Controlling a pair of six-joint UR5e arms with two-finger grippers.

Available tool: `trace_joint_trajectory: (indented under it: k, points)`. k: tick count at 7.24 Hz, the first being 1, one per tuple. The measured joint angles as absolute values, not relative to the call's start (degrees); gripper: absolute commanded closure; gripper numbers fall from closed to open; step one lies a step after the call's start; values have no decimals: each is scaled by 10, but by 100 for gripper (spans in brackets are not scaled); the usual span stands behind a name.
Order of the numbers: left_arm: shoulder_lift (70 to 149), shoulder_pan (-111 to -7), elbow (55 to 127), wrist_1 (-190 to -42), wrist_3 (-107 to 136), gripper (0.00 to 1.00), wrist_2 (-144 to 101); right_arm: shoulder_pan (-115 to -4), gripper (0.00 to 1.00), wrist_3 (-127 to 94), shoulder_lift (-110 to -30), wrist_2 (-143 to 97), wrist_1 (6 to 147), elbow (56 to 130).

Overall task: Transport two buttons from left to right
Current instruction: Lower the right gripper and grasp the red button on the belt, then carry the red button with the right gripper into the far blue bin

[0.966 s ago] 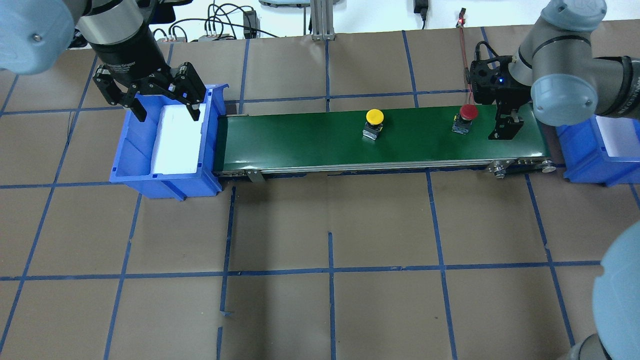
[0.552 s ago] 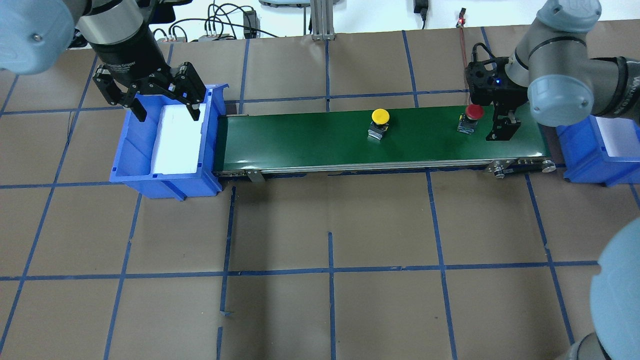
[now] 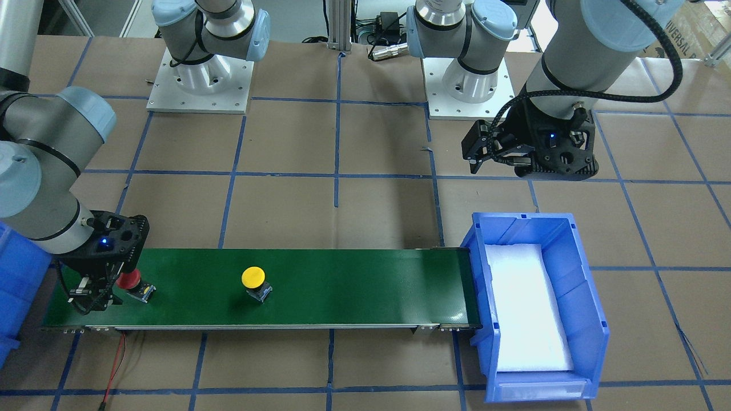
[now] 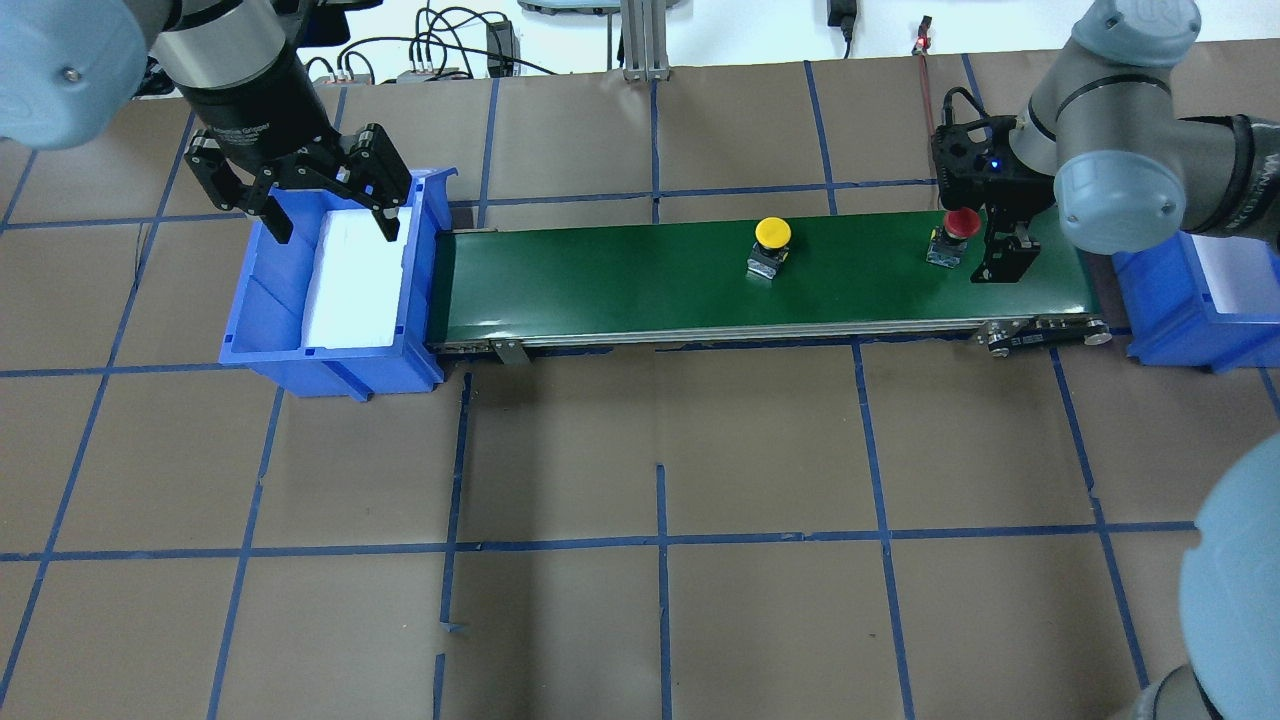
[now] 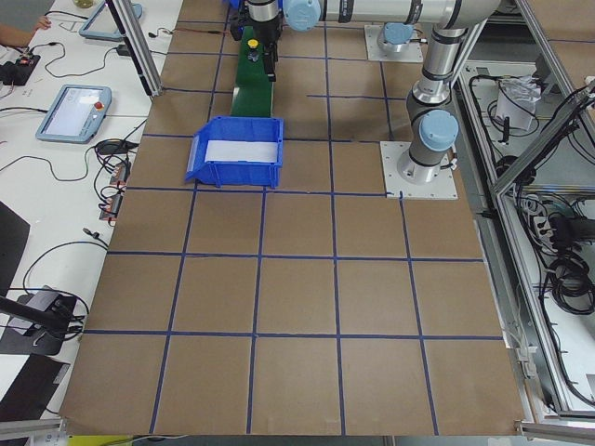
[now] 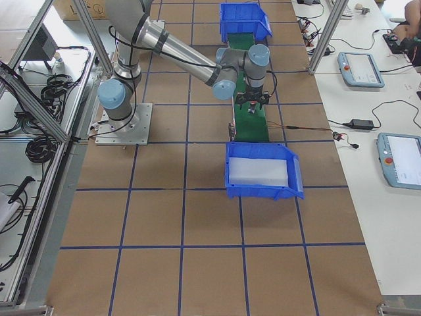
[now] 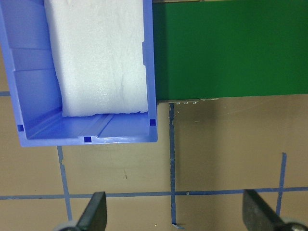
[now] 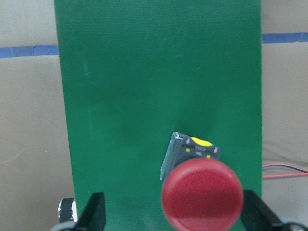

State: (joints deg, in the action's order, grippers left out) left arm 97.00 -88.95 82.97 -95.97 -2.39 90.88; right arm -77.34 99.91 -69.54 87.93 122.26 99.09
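The red button (image 4: 962, 222) stands near the right end of the green conveyor belt (image 4: 600, 280). It also shows in the front view (image 3: 129, 278). The yellow button (image 4: 772, 233) stands on the belt near its middle, and shows in the front view (image 3: 253, 277). My right gripper (image 4: 985, 238) is open and low over the belt. In the right wrist view the red button (image 8: 202, 195) sits between its fingers, untouched. My left gripper (image 4: 335, 215) is open and empty above the left blue bin (image 4: 260, 300).
The left bin holds a white foam pad (image 4: 355, 275). A second blue bin (image 4: 1170, 310) with white foam stands just past the belt's right end. Brown table paper with blue tape lines (image 4: 660, 540) lies in front of the belt.
Both buttons have travelled to the right along the belt. The red button has come in between the right gripper's fingers. The left gripper has not moved.
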Motion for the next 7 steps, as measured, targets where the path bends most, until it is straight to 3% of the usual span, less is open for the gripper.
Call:
trace_joint_trajectory:
  k: [2, 3, 4, 5, 7]
  points:
    - [971, -889, 830, -960, -24, 0, 909, -773, 41, 1003, -693, 879, 1223, 991]
    - [972, -889, 830, -960, -24, 0, 909, -773, 70, 1012, -690, 880, 1224, 990]
    - [972, -889, 830, -960, -24, 0, 909, -773, 82, 1020, -688, 880, 1225, 989]
    - [972, -889, 830, -960, -24, 0, 909, -772, 87, 1024, -687, 881, 1226, 988]
    - [972, -889, 830, -960, -24, 0, 909, -771, 89, 1027, -690, 888, 1225, 980]
